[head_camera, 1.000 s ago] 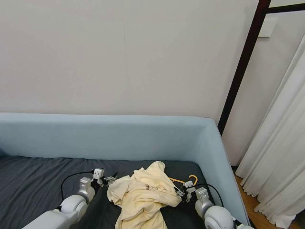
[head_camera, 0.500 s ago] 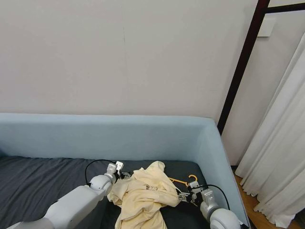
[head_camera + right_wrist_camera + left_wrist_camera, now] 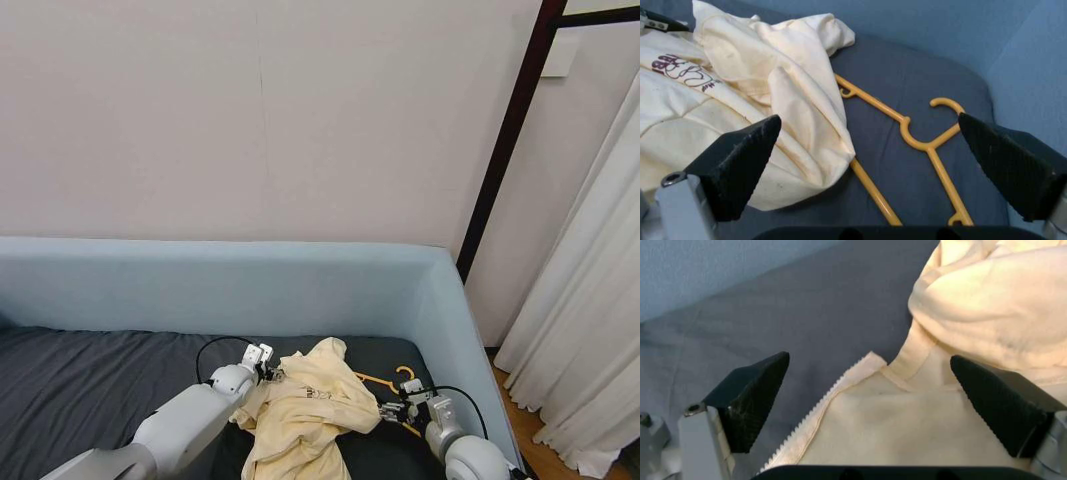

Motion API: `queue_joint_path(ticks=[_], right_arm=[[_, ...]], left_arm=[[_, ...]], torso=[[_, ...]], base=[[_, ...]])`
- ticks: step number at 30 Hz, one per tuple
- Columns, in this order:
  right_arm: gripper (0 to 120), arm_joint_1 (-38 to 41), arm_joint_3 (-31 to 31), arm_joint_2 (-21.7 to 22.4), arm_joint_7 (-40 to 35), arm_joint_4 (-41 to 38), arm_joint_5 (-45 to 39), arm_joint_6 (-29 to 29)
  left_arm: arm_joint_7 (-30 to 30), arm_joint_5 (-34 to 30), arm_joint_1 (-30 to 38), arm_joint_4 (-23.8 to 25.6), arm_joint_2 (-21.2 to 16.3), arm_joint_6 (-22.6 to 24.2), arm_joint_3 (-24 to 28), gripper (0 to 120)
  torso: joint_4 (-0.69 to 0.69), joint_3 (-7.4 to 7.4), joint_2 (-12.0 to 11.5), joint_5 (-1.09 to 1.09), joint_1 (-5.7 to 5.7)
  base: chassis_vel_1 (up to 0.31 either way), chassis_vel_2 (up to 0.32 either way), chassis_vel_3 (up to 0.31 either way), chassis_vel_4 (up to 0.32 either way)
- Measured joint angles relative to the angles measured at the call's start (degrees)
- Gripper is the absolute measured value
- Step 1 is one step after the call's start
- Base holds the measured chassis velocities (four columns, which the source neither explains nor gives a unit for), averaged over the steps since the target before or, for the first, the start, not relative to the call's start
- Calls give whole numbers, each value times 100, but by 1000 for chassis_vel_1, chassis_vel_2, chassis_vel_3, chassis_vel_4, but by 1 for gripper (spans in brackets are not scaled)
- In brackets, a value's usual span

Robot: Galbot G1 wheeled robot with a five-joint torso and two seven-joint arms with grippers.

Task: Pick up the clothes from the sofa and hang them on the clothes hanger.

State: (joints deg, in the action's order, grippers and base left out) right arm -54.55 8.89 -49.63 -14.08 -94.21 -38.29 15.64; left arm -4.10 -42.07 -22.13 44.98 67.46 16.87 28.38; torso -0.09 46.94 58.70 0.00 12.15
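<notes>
Left gripper (image 3: 868,360): jaws spread wide, low over cream shirt (image 3: 987,300) — ribbed fabric edge lies between its fingers, nothing clamped. Right gripper (image 3: 869,119): also wide open — yellow hanger (image 3: 905,131) just ahead between fingers, shirt draped over hanger's one arm. Both lie on dark sofa seat (image 3: 90,370).

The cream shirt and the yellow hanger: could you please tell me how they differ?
The cream shirt is soft cloth crumpled in a heap; the yellow hanger is a thin rigid frame lying flat. The shirt lies over one arm of the hanger. The left gripper, jaws open, is at the shirt's hem; the right gripper, jaws open, faces the hanger. Both lie on the sofa's dark seat.
</notes>
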Motion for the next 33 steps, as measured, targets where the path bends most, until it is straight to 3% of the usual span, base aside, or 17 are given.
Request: queue_joint_path(ticks=[7,16,22,30,33], right_arm=[[100,-18,-2,17,-4,0,-32,1],[100,32,14,52,-61,9,-176,23],[100,-12,16,58,-59,-37,-167,23],[100,9,69,34,-25,-49,-94,20],[100,-3,70,15,2,-67,-48,1]], left_arm=[[50,75,-86,-255,176,-49,-120,90],[63,198,-183,-475,250,-60,-247,52],[31,195,-214,-462,223,-84,-301,35],[-52,199,-319,-118,36,-159,-310,3],[-69,213,-372,68,-54,-200,-311,0]], torso=[[1,0,0,0,0],[-1,0,1,-2,0],[-1,-1,1,-2,0],[2,0,0,0,0],[2,0,0,0,0]], base=[[0,0,0,0],[0,0,0,0],[0,0,0,0],[0,0,0,0],[0,0,0,0]])
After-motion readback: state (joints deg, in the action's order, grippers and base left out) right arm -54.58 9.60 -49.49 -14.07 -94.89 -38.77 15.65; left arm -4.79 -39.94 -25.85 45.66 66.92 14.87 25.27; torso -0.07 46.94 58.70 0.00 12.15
